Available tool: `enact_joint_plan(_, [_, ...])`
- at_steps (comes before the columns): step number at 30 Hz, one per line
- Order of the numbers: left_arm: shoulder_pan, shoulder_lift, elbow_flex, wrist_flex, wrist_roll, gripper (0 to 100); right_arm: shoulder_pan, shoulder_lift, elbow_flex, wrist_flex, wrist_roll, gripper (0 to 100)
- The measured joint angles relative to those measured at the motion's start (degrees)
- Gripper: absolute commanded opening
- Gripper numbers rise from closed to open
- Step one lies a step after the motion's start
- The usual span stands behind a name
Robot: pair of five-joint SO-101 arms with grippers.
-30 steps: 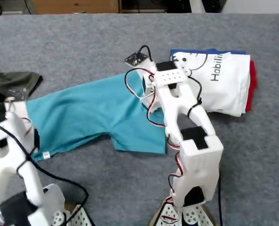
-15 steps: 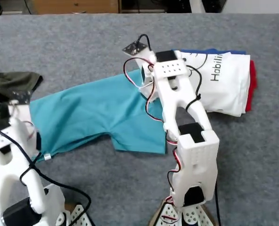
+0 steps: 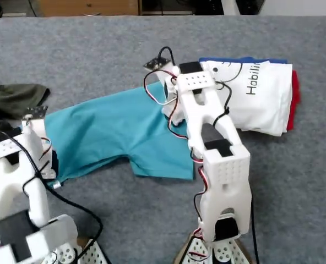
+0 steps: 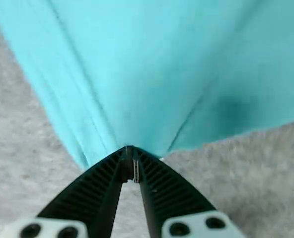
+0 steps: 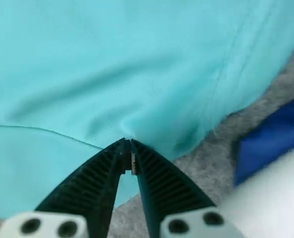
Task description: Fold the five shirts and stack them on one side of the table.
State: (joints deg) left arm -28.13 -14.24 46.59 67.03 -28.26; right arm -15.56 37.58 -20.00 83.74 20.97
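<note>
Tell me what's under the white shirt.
Under the white shirt, a blue shirt shows its edge along the far side and a red shirt along the right. The rest of both, and anything else beneath, is covered.

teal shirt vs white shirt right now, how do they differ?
1. The teal shirt lies spread long across mid-table; the white shirt is folded into a compact rectangle.
2. The teal shirt is pinched by the left end effector and right end effector; the white shirt is in neither.
3. The teal shirt lies alone; the white shirt tops a blue shirt and a red shirt.
Shared: both are on the grey table.
</note>
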Motion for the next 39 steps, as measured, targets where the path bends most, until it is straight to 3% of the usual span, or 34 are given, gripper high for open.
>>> enact_joint_plan(7, [-7.6,4.0,0.0,-0.1,-1.6,2,1.1,2.7,-3.2,0.0,0.1,1.0])
enact_joint_plan(17, [-8.2,4.0,-0.5,0.8,-3.8,2,2.7,8.7,-10.3,1.1,0.2,0.9])
enact_joint_plan(27, [-8.3,4.8,-23.9,15.2,-3.8,2,2.8,8.7,-30.2,14.9,0.2,0.9])
enact_joint_plan(31, [-6.2,7.6,-34.2,12.5,-2.3,2,0.8,9.8,-35.9,13.5,0.2,0.9])
enact_joint_plan(39, [-3.8,27.4,-40.0,0.3,-1.0,2,-1.0,20.5,-36.7,7.5,-3.4,0.9])
